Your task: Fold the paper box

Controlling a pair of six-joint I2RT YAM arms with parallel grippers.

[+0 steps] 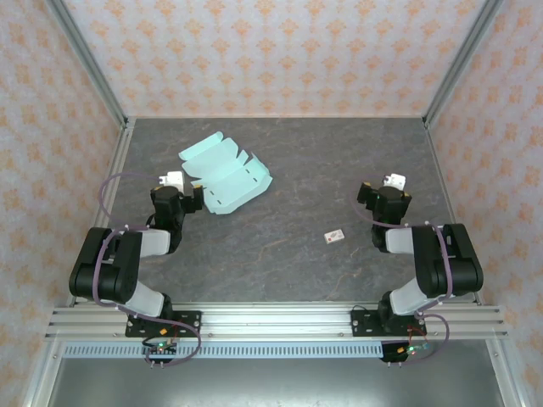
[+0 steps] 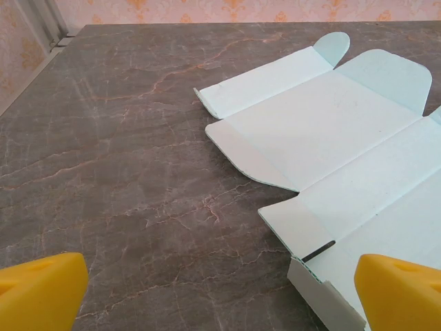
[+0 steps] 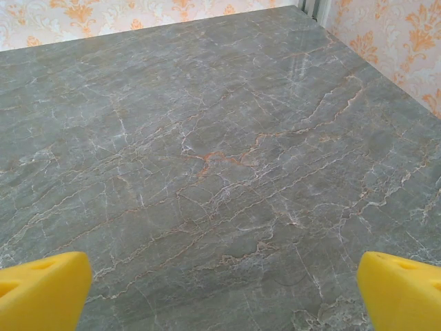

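Observation:
The paper box (image 1: 222, 174) lies unfolded on the dark marbled table at the back left, a pale mint-green die-cut sheet with flaps and tabs spread flat. In the left wrist view the paper box (image 2: 324, 131) fills the right half, one small tab at its near corner bent upward. My left gripper (image 1: 176, 185) rests just left of the sheet, its jaws open wide with bare table between the yellow fingertips (image 2: 41, 293). My right gripper (image 1: 392, 186) sits far to the right, open over bare table, yellow fingertips (image 3: 403, 293) at the frame's bottom corners.
A tiny white tag with a red mark (image 1: 334, 236) lies on the table between the arms, nearer the right one. Patterned walls and metal posts (image 1: 93, 72) enclose the table on three sides. An aluminium rail (image 1: 271, 320) runs along the near edge.

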